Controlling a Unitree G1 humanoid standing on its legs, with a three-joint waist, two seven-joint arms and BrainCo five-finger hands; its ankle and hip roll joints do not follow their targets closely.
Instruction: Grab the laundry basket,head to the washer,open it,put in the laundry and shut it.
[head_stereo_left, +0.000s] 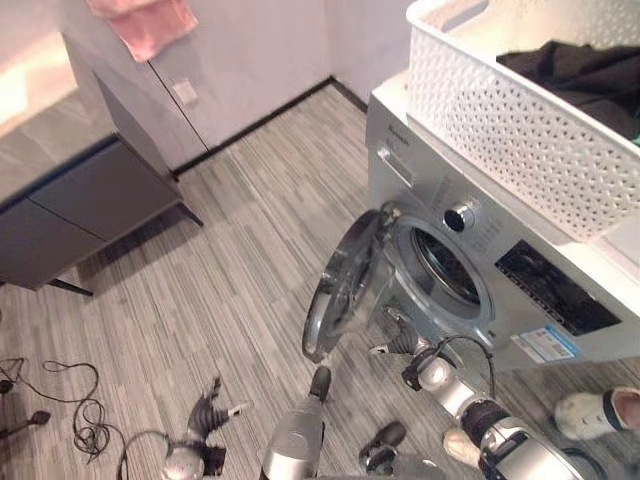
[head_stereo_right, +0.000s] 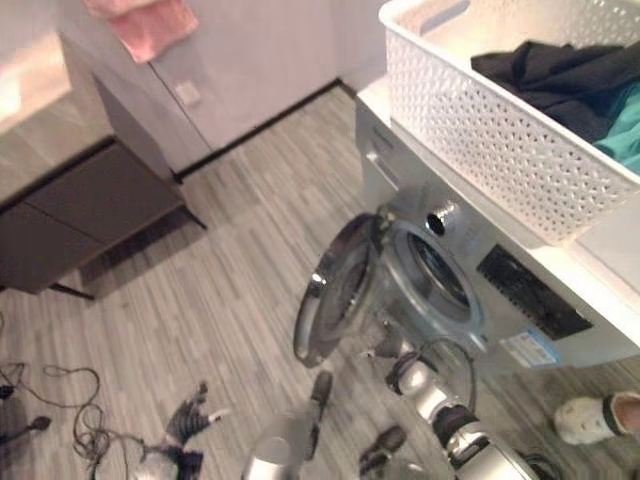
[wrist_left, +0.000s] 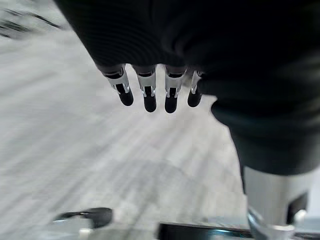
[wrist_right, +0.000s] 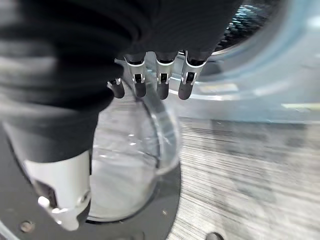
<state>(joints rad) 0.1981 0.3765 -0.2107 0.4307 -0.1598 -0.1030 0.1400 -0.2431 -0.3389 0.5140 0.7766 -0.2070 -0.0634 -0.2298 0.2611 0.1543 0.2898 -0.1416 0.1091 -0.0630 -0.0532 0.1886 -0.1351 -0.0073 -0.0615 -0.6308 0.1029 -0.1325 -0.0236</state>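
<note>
The white laundry basket stands on top of the silver washer, holding dark clothes and a teal piece. The washer's round door is swung wide open, baring the drum opening. My right hand hangs low between the door and the washer front. Its fingers are straight, close to the door's glass bowl, and hold nothing. My left hand hangs over the floor at lower left, fingers straight and empty.
A dark low cabinet stands at the left wall, with a pink cloth hanging above it. A person's white shoe rests on the floor by the washer's near right corner. Grey striped floor stretches in front of the door.
</note>
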